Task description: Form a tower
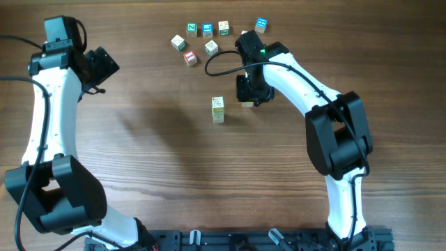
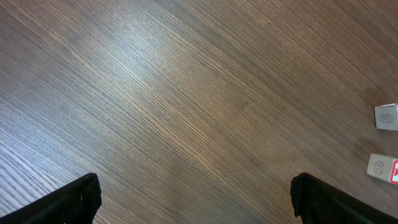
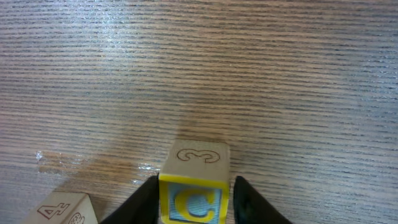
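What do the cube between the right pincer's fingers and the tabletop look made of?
Cube: looks like pale bare wood, with a 3 engraved on one side and a glossy yellow-framed C face, painted or printed. Tabletop: brown wood grain with an even sheen, possibly laminate or veneer.

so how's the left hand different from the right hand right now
The left hand is wide open over bare table, holding nothing; the right hand is set close around a block with a yellow C face, grip unclear. The left hand is far from the tower; the right hand is beside it. Both face down at the table.
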### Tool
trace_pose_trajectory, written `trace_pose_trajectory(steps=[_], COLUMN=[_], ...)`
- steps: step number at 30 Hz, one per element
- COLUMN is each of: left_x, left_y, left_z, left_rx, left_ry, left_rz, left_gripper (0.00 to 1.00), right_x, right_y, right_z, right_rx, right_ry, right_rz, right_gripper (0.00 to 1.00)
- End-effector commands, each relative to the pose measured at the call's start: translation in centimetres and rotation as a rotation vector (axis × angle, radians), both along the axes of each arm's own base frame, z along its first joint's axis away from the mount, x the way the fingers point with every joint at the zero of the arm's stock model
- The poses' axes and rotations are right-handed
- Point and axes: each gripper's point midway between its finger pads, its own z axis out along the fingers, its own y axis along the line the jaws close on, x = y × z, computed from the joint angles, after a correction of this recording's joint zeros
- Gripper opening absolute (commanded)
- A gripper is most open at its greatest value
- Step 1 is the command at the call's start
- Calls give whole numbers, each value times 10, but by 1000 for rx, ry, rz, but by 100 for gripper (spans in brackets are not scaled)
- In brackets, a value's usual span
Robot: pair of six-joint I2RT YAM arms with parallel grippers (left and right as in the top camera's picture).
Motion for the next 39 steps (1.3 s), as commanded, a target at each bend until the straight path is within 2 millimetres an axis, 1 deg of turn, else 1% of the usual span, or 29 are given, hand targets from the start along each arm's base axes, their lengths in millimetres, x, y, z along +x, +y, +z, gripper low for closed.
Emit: trace_pose_trajectory(steps=[1, 3, 4, 6, 7, 9, 10, 12, 14, 15, 18, 20, 22, 24, 29, 35, 39], left_x=[2, 2, 2, 2, 2, 2, 2, 2, 2, 2, 2, 2, 2, 2, 2, 2, 2], left_y=[3, 3, 3, 3, 3, 3, 3, 3, 3, 3, 3, 3, 3, 3, 3, 3, 3], left_z=[13, 13, 13, 13, 13, 13, 13, 13, 13, 13, 13, 13, 13, 13, 13, 13, 13], left_rx=[20, 20, 20, 20, 20, 20, 20, 20, 20, 20, 20, 20, 20, 20, 20, 20, 20], left_ry=[-29, -29, -29, -29, -29, -29, -29, -29, -29, -29, -29, -29, -29, -29, -29, -29, -29], left_rz=[-3, -3, -3, -3, -3, -4, -3, -3, -3, -3, -3, -3, -3, -4, -3, -4, -4], left_gripper=[100, 100, 100, 100, 100, 100, 100, 100, 100, 100, 100, 100, 100, 100, 100, 100, 100], right_x=[-3, -2, 1, 5, 7, 12, 13, 17, 19, 19, 12, 5, -3, -10, -30, -50, -57], right_y=[-3, -2, -3, -3, -2, 1, 1, 4, 8, 9, 16, 20, 26, 33, 48, 74, 82], right_z=[-9, -8, -5, 5, 14, 39, 47, 73, 104, 114, 157, 181, 196, 202, 198, 198, 198], right_rx=[-24, -21, -18, -14, -11, 1, 6, 25, 62, 77, 162, 215, 247, 258, 247, 258, 260], right_ry=[17, 12, 7, -1, -7, -33, -42, -80, -120, -136, -196, -225, -242, -246, -207, -191, -187], right_rz=[2, 1, -3, -7, -7, -6, -5, -5, -2, -1, 13, 26, 44, 64, 112, 157, 180], right_gripper=[27, 25, 26, 25, 26, 27, 27, 27, 26, 26, 26, 26, 26, 26, 26, 25, 25])
